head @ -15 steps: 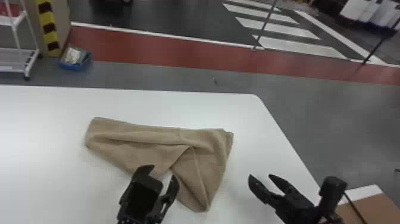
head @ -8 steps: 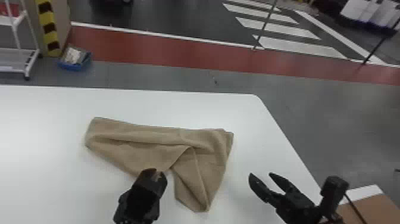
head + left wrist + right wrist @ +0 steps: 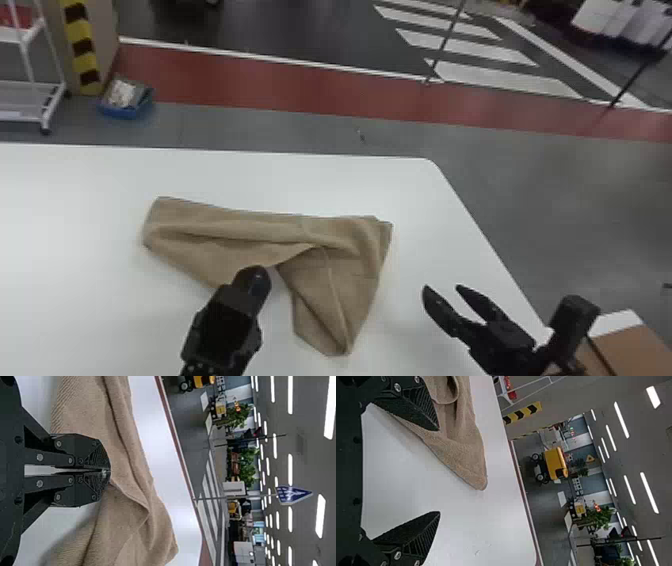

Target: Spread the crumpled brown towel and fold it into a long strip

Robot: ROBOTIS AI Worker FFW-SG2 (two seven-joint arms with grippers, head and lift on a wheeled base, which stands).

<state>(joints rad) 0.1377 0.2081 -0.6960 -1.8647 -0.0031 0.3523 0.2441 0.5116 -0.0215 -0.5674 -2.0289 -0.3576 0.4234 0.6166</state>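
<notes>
Towel (image 3: 330,280), crumpled brown cloth, lies left of centre in the head view on the white counter (image 3: 75,210). Left black end effector (image 3: 259,271): clenched, tips at the towel's lower edge; cannot tell whether cloth is pinched. Right black end effector (image 3: 442,287), lower right: released, fingers apart.

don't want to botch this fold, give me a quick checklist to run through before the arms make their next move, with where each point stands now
1. Left gripper closed: ok, its fingers are together at the towel.
2. Cloth caught between those fingers: cannot tell, the tips hide it.
3. Right gripper open and ready: ok, its fingers are apart, to the right of the towel.
4. Towel wholly on the table: ok, bare tabletop shows beyond its far edge.
5. Towel spread flat: not ok, it is creased, with a part angling back toward the robot.
</notes>
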